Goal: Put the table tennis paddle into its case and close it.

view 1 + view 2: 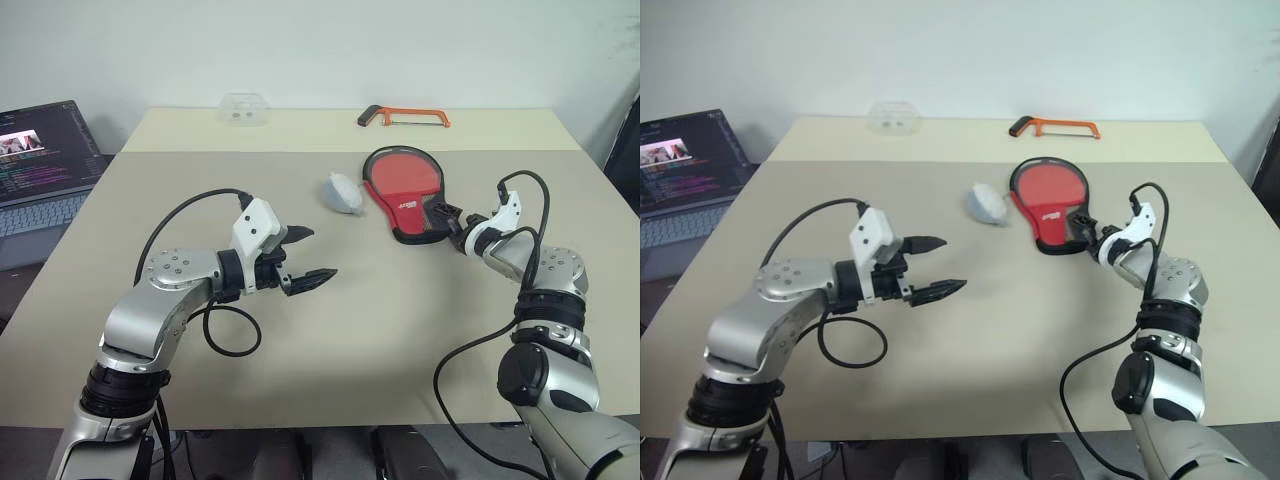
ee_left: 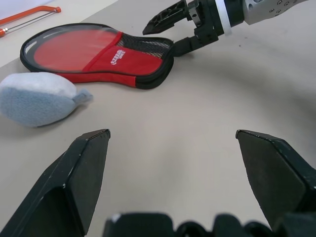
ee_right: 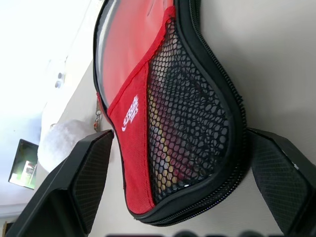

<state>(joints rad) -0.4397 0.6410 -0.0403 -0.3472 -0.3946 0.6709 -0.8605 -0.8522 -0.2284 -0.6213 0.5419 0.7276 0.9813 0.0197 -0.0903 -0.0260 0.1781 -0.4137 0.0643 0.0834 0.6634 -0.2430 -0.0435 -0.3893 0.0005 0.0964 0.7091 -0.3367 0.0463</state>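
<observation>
right gripper: your right gripper stands wide with nothing in it, fingers either side of the case's narrow handle end.
left gripper: your left gripper hangs wide and empty over bare table, well apart from the case.
case: the case lies flat, red face and mesh pocket up, just beside a grey-white pouch.
handling: it looks soft, light and floppy; pinch the firmer zip-edged rim at the handle end.
paddle: through the mesh, the right wrist view shows striped colours, probably the table tennis paddle handle inside.
head views: they add the orange hacksaw.
</observation>
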